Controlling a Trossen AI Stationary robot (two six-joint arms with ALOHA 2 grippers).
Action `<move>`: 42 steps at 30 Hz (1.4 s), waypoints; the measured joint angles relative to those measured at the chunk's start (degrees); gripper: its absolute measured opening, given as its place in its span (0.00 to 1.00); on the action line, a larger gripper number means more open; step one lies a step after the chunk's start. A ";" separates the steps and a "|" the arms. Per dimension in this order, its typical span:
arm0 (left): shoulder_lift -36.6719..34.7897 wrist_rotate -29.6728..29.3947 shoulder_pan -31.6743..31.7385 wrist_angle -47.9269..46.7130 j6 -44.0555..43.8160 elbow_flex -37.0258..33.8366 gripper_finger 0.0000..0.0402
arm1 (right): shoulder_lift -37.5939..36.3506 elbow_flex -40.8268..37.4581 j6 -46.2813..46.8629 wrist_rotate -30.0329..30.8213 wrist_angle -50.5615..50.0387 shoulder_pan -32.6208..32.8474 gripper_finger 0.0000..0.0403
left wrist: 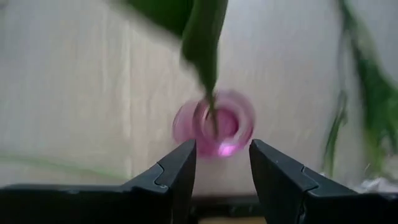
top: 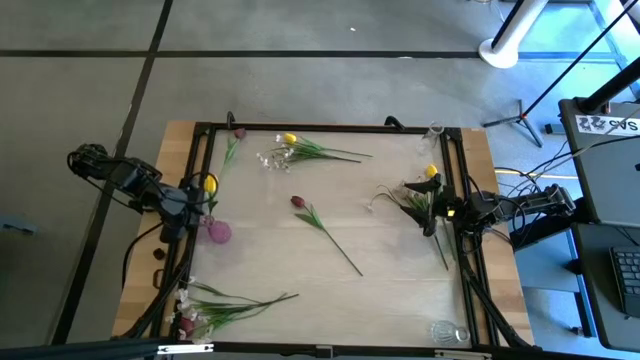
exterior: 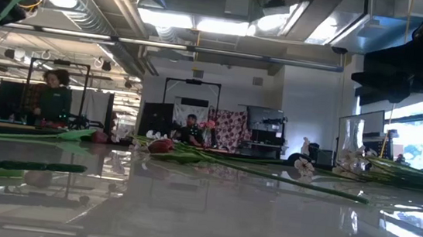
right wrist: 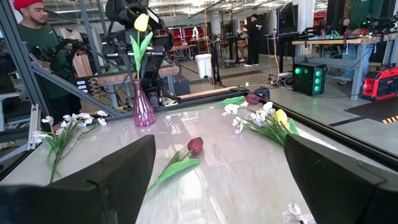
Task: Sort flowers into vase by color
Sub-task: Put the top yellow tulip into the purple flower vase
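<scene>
Pink vase [top: 218, 232] stands directly below the left gripper [left wrist: 221, 163], whose fingers are spread and hold nothing. Yellow tulip [right wrist: 142, 22] stands upright in the vase, stem vertical. Right gripper [top: 452, 211], fingers apart and empty, hangs well away across the table. Dark red tulip [top: 297, 202] lies between vase and right gripper, stem pointing away from the vase.
</scene>
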 joint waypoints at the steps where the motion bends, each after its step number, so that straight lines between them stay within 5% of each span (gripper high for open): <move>1: 0.23 -0.28 -0.01 1.21 0.03 -0.06 0.36 | 0.01 0.02 0.00 0.00 0.00 0.00 0.88; 22: 3.68 -2.14 0.00 5.24 2.52 -1.67 0.36 | 0.01 0.01 0.00 0.02 0.00 0.00 0.88; 31: 3.68 -2.65 0.00 -4.92 -1.93 10.28 0.36 | 0.00 0.01 -0.01 0.02 0.00 0.00 0.88; 35: 3.68 -9.59 0.00 -6.56 -4.52 18.13 0.36 | 0.00 0.02 0.00 0.02 0.00 0.00 0.88; 42: 3.68 -31.34 0.00 -0.71 -6.25 26.78 0.35 | 0.01 0.01 -0.01 0.02 0.00 0.00 0.88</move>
